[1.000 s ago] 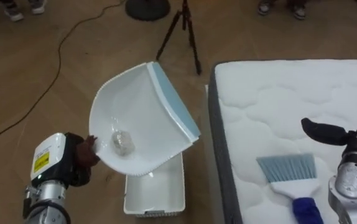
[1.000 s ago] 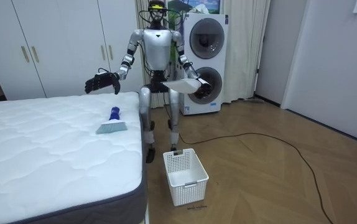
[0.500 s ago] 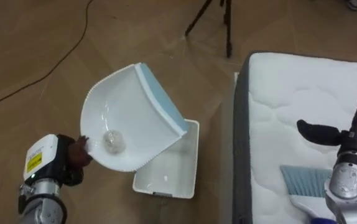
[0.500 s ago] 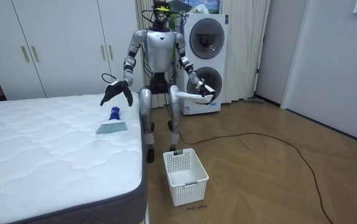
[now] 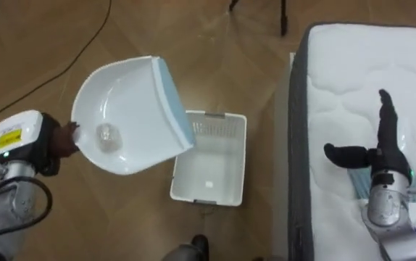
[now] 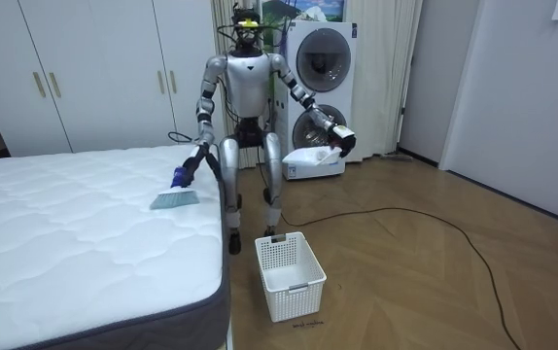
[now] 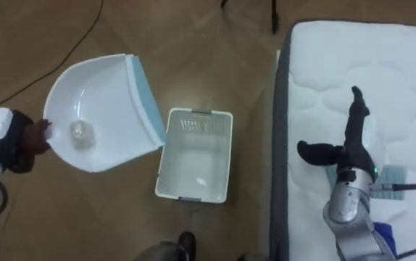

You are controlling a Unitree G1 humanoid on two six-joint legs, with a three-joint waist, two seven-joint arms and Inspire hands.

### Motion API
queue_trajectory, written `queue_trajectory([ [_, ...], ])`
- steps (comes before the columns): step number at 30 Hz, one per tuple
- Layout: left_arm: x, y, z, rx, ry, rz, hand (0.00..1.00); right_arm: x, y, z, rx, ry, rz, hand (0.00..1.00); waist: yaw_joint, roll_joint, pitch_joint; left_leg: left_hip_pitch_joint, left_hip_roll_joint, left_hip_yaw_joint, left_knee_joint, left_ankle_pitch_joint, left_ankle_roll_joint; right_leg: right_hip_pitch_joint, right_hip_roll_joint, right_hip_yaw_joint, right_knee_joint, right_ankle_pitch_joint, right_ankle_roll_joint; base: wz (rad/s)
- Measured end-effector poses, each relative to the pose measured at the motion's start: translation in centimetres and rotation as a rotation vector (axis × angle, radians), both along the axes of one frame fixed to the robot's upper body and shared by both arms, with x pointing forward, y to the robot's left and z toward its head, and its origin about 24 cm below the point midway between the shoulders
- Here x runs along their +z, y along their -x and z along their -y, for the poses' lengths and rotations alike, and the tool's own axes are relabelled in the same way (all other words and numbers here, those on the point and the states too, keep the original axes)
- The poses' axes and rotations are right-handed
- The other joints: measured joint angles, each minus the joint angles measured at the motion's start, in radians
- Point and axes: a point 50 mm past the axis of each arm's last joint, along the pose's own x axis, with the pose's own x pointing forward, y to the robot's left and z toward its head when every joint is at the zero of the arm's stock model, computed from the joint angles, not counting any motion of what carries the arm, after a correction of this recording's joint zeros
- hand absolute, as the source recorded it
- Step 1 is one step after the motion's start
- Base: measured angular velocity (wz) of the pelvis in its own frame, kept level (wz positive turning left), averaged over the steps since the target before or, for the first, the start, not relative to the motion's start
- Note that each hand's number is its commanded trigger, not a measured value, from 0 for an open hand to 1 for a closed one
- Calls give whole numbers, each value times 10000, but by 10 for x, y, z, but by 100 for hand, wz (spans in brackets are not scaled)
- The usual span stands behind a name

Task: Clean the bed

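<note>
The left robot hand point(image 5: 61, 139) grips the dustpan point(image 5: 132, 109), now swung farther left, beside the basket point(image 5: 226, 119). The right robot hand point(image 5: 379, 145), fingers straight, has dropped toward the brush point(image 6: 175, 197) on the bed point(image 5: 353, 65).

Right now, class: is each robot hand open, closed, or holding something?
Left hand: closed on the white plastic dustpan with a blue lip.
Right hand: open, fingers straight, above the white quilted mattress.
</note>
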Motion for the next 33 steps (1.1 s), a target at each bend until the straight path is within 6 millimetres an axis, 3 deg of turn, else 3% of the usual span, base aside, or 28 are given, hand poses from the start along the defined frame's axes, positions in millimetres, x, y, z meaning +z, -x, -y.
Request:
queue_trajectory([
  [7,-2,5,-9,-627,-1453,-881,100,-3,-1,-10,876,-126,-328,0,-253,98,7,-302,-61,188,-160,193,4,-541,54,436,266,-103,-43,3],
  [12,-3,5,-10,-783,-2009,-1155,100,-5,-2,-12,1267,-210,-596,0,-429,185,-21,-615,-240,194,-260,276,4,-974,-148,467,588,-320,-64,11],
  [16,-3,-4,-1,-1103,-2459,-1669,100,-10,0,-20,1673,-308,-889,0,-506,252,-22,-681,-88,756,-355,288,99,-1070,-241,429,697,-469,-112,9],
  [21,-5,-7,3,-1270,-2590,-2340,100,-15,2,-29,2175,-287,-1269,0,-615,367,-47,-771,-48,992,-453,289,109,-1231,-297,441,738,-534,-145,0],
  [24,-6,-7,0,-1067,-2683,-2701,100,-16,2,-31,2285,-286,-1354,0,-796,486,-50,-802,-42,1050,-457,290,123,-1242,-310,416,807,-585,-136,10],
  [29,-2,-9,-11,-752,-2897,-3264,100,-9,-1,-33,2379,-289,-1098,0,-814,911,-66,-846,-17,1209,-535,304,141,-1475,-308,669,928,-586,-136,-8],
  [33,4,-9,-22,-264,-2820,-3294,100,-8,2,-32,2549,-115,-1080,0,-810,1019,-129,-755,-6,1352,-741,351,107,-1528,-318,782,976,-612,-177,-7],
])
